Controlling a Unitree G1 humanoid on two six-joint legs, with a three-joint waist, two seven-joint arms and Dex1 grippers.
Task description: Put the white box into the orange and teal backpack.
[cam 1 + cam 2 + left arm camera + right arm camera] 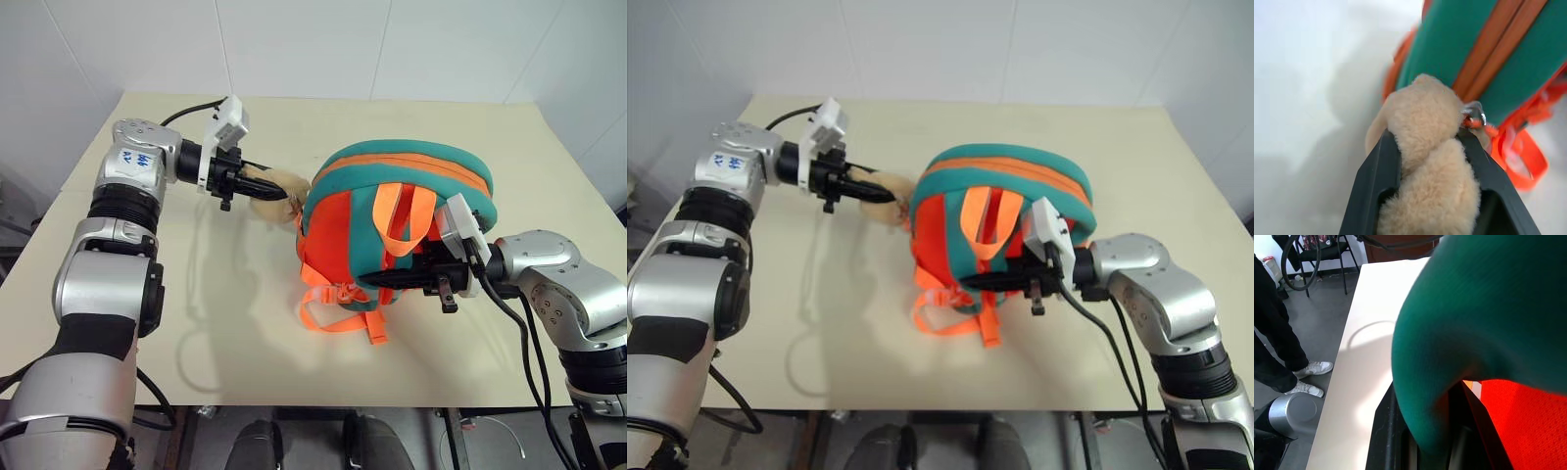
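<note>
place: lab or test room | cues: plain cream table [179, 329]; white walls [294, 44]; grey floor [1327, 308]; chair [1327, 249]

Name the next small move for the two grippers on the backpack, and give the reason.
Probably draw the left gripper, shut on the pom-pom, away from the right gripper, shut on the backpack's teal edge, since its opening looks closed.

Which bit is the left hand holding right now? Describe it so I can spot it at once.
On the cream table stands the bright orange soft backpack with teal trim. At its side nearest the left hand hangs a tan fuzzy pom-pom on a small metal ring, pinched between that hand's black fingers. It is the only furry, beige piece among smooth fabric and orange webbing straps.
</note>
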